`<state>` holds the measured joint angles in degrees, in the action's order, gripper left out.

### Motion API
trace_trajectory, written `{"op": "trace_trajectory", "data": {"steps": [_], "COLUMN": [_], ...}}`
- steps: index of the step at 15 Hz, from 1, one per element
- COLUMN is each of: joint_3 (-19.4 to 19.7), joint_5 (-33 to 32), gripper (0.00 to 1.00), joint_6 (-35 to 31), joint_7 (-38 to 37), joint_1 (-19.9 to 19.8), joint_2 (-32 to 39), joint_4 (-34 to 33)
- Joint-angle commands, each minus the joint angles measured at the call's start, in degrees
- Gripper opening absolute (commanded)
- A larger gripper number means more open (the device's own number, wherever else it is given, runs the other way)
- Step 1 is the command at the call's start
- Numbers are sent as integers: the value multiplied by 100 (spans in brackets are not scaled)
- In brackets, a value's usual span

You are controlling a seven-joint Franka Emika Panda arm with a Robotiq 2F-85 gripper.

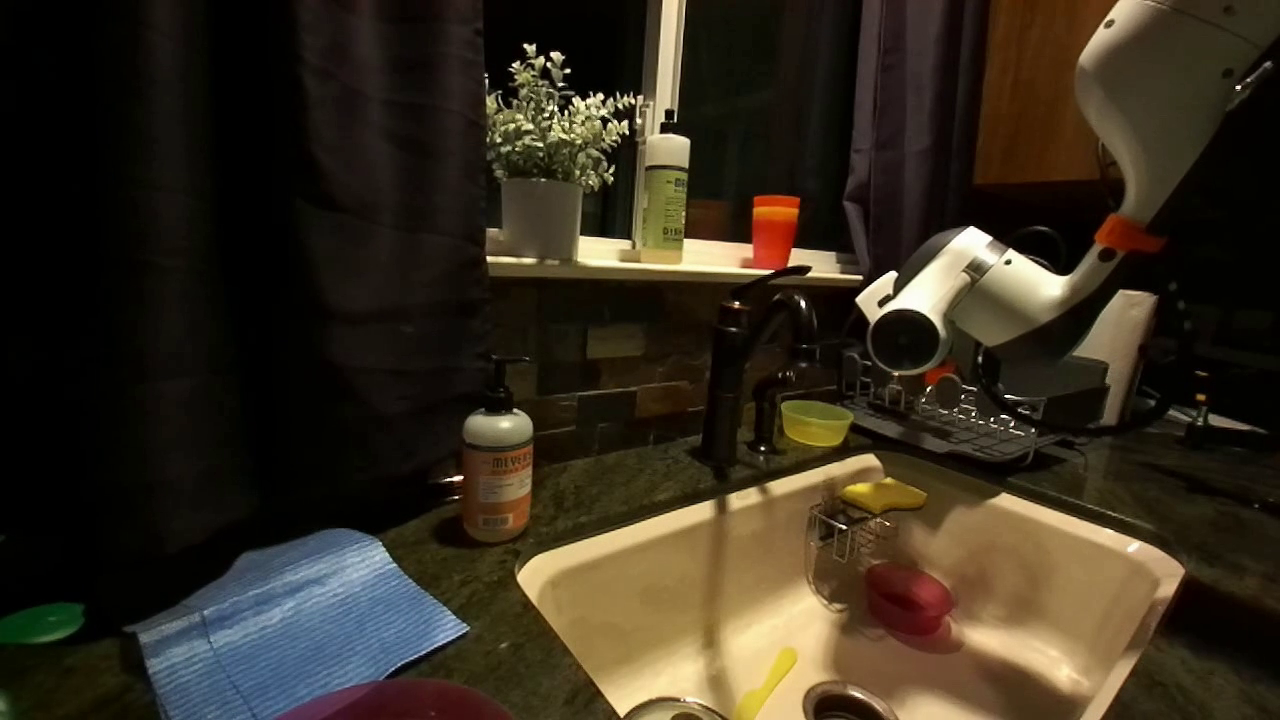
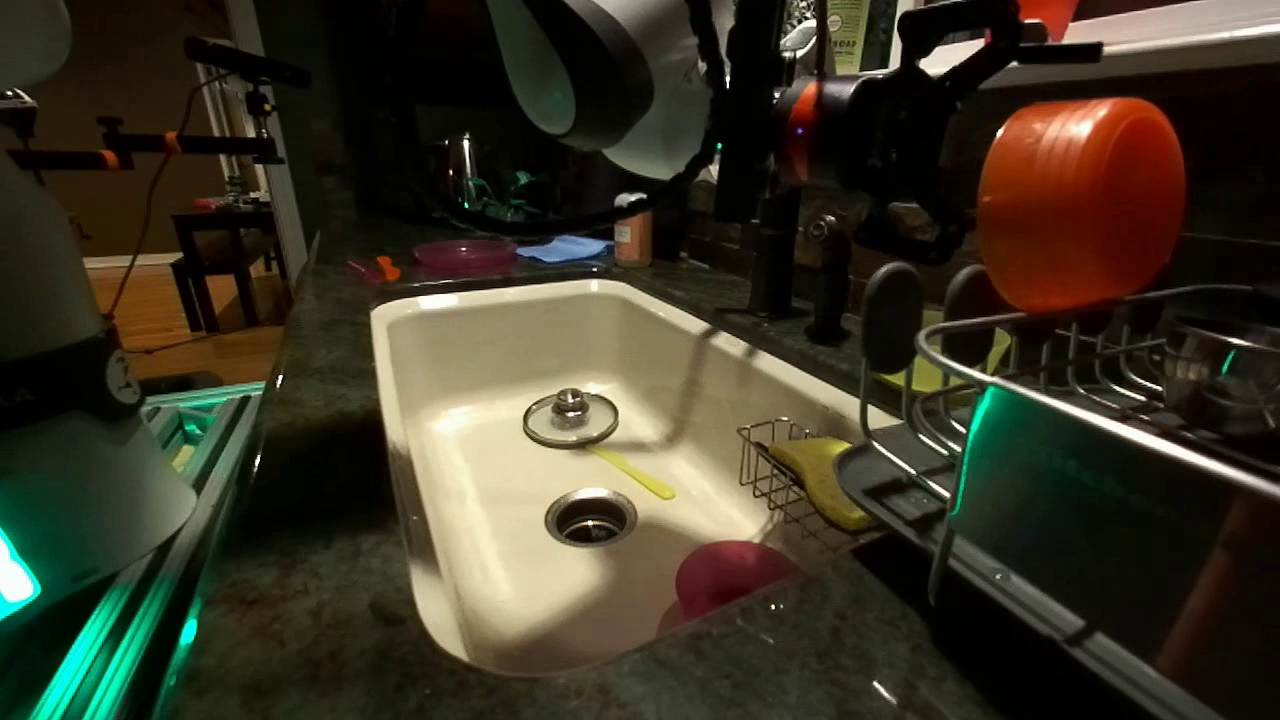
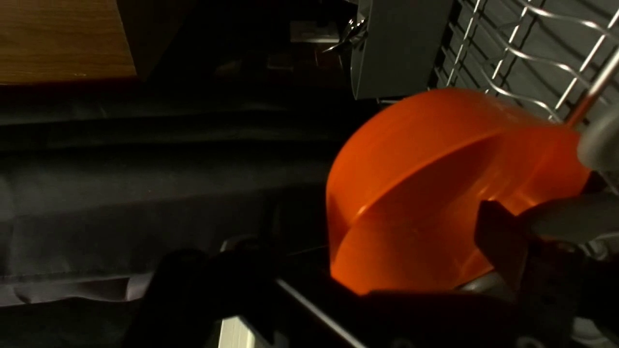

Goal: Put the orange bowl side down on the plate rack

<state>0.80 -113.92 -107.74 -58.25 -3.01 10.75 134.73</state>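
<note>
Because the plate rack (image 2: 885, 470) seemingly props it, the orange bowl (image 2: 1085, 205) lies sideways, upper right. The claw (image 2: 985, 140) gapes, empty.

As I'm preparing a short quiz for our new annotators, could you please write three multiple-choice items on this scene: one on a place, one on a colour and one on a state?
1. Where is the orange cup?
A. In the sink
B. On the windowsill
C. On the blue cloth

2. What colour is the sponge?
A. Yellow
B. White
C. Purple

3. How is the orange bowl turned?
A. Opening straight up
B. Opening straight down
C. On its side

Right letters:
1. B, since in an exterior view it stands there, to the right of the dish soap bottle.
2. A, as both exterior views show.
3. C, since the wrist view looks into its opening, while an exterior view shows its base facing sideways.
</note>
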Motion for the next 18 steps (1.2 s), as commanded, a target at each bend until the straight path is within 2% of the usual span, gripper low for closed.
{"op": "trace_trajectory", "data": {"steps": [1, 12, 18], "joint_3": [-24, 46, 173], "joint_5": [167, 1739, 2950], "gripper": [100, 100, 100], "joint_6": [-48, -396, -1479], "joint_7": [-70, 117, 249], "joint_1": [-44, -52, -147], "joint_2": [-170, -763, -870], "joint_4": [7, -299, -550]}}
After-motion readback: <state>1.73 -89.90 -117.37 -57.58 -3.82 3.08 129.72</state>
